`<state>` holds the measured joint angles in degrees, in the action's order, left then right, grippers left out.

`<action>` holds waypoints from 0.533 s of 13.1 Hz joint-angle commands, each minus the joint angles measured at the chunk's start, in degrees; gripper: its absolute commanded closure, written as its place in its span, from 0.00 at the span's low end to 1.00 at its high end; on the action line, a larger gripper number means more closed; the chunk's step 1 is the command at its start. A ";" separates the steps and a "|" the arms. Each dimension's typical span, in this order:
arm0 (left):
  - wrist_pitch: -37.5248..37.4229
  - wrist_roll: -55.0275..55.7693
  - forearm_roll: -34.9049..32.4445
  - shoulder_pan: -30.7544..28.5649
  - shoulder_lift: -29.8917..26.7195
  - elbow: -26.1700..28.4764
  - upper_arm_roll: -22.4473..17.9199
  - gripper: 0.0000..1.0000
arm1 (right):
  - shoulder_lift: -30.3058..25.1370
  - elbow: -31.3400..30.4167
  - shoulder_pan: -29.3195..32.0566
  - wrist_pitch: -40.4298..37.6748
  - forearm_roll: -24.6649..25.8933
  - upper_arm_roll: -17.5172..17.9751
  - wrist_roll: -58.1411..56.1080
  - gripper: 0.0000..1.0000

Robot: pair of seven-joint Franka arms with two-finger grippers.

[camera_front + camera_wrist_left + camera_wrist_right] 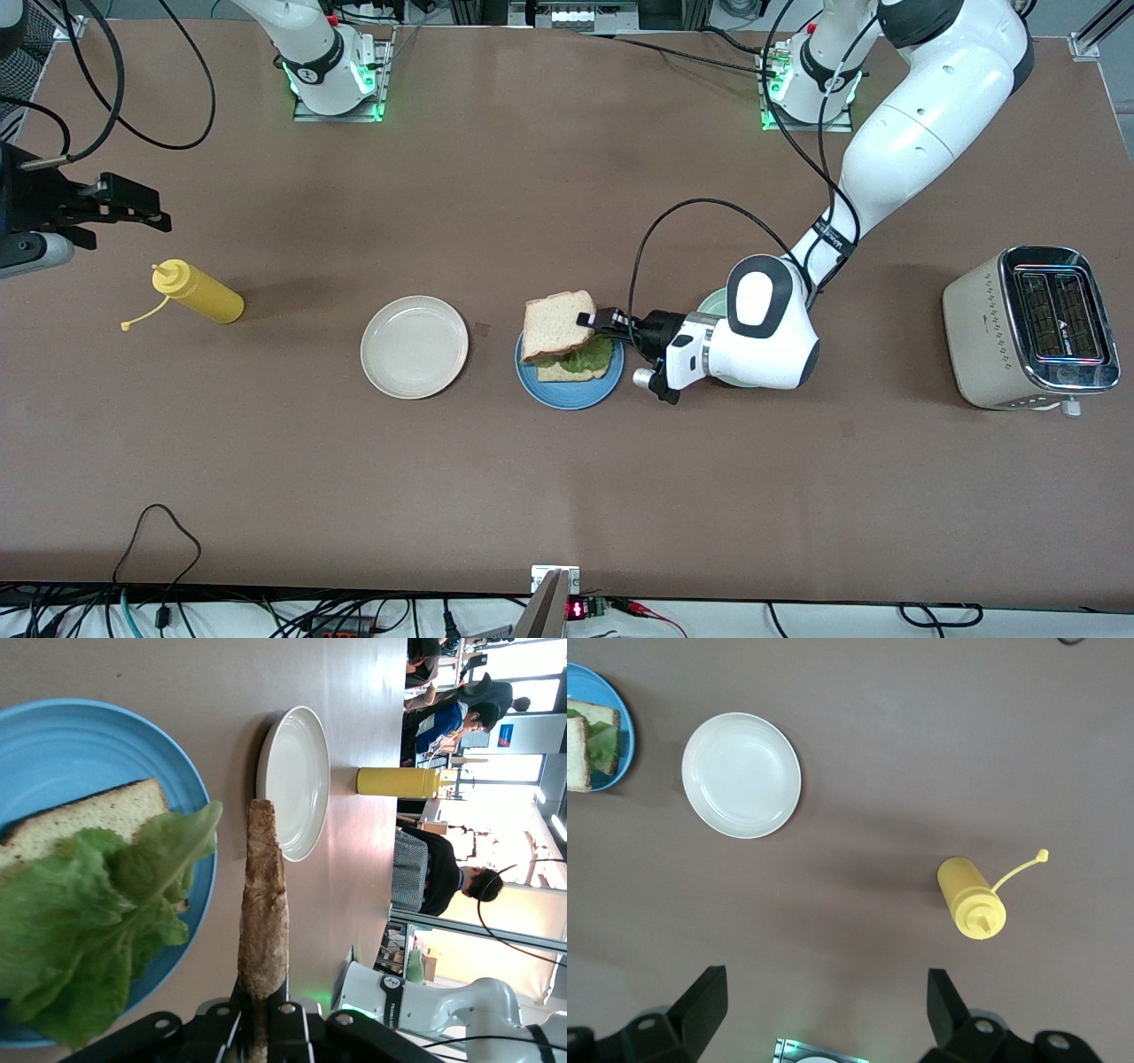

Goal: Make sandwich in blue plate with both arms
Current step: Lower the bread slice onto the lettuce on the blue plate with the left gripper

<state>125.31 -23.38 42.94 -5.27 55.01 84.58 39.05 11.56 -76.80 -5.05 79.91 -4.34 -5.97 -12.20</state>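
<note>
Blue plate (569,396) at desk (567,487) centre carries bread and lettuce (589,358). Left claw (592,321), over the plate, grips the top bread slice (554,325). Right claw (824,1001) waits wide apart above the mustard bottle (197,291).

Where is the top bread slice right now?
The top bread slice is clamped in the left end effector, held over the lettuce and blue plate.

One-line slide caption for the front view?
Left gripper holds the top bread slice over lettuce on the blue plate; right gripper waits open.
</note>
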 commanded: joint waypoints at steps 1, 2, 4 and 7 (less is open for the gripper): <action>4.14 -4.91 1.79 0.08 1.06 1.55 0.06 0.94 | -2.84 -3.60 -1.19 0.15 3.44 -1.59 1.30 0.00; 5.98 -6.05 1.71 0.26 1.32 1.64 0.06 0.94 | -4.60 -5.36 -1.36 0.24 4.16 -1.51 1.39 0.00; 7.05 -10.43 1.79 0.09 2.90 1.29 -0.11 0.69 | -6.72 -10.45 -0.23 0.42 4.43 -1.50 1.47 0.00; 5.48 -14.67 1.10 -2.36 1.95 1.73 -0.55 0.00 | -4.19 -11.09 2.59 3.91 4.43 -1.50 0.87 0.00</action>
<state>131.71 -34.74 42.95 -5.64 58.01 85.74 38.51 7.05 -85.87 -3.79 80.90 -0.40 -7.64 -11.32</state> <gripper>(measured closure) 0.639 0.000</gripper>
